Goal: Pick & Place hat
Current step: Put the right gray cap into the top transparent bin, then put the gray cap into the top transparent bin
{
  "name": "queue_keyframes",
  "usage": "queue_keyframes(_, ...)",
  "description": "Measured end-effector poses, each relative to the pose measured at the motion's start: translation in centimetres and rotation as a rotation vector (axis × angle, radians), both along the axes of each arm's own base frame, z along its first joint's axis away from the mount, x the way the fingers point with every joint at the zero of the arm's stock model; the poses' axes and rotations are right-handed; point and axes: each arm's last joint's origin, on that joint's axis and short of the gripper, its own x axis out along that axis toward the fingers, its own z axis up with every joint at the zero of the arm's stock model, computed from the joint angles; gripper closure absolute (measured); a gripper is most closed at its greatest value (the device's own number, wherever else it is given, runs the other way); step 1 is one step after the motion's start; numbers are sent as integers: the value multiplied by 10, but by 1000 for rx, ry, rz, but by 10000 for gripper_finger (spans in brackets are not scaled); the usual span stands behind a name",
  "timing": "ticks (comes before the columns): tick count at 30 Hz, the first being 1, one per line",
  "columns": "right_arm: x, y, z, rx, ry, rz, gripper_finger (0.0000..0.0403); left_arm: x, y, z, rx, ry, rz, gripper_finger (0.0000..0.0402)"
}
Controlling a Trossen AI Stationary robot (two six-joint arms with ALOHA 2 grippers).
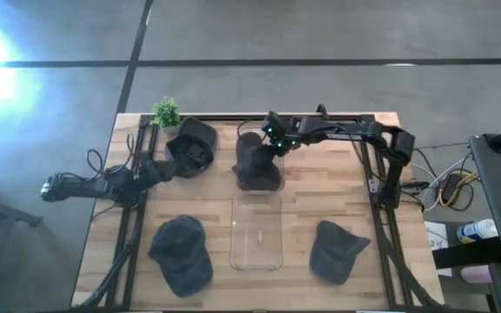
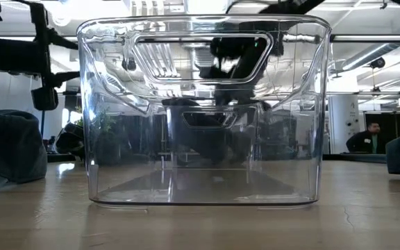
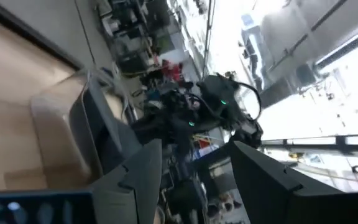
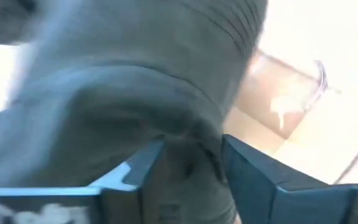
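Wooden bench (image 1: 303, 209): right arm stretched leftward along far edge, right gripper (image 1: 269, 146) fingers releasing dark hat (image 1: 256, 163) beyond clear bin (image 1: 257, 233). Left arm low at left, left gripper (image 1: 191, 149) fingers apart.

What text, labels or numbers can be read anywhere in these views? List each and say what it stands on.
None can be read.
Pale marks on the right gripper's finger in the right wrist view: too blurred to read.
The hat it is releasing, the other hats and the clear bin show no lettering.
Left gripper: no lettering visible.
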Motion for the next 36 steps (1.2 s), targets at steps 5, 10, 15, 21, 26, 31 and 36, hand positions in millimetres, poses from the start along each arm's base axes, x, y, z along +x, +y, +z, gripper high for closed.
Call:
queue_keyframes(5,-13,5,36,-125,-58,46,211,3,-6,12,199,92,-181,216)
queue_keyframes(10,-32,11,67,-227,-86,77,204,7,-6,26,243,466,-234,216)
queue_keyframes(15,-50,20,80,-256,-39,124,204,20,-6,53,270,743,-250,216)
queue_keyframes(21,-65,25,83,-271,50,202,204,44,-7,94,289,735,-233,216)
queue_keyframes(26,-71,26,89,-318,63,242,204,61,-5,107,292,765,-128,216)
queue_keyframes(31,-71,27,88,-333,72,275,204,69,-6,102,301,972,-186,216)
queue_keyframes(36,-72,26,87,-340,81,291,204,66,-4,93,312,1376,-218,218)
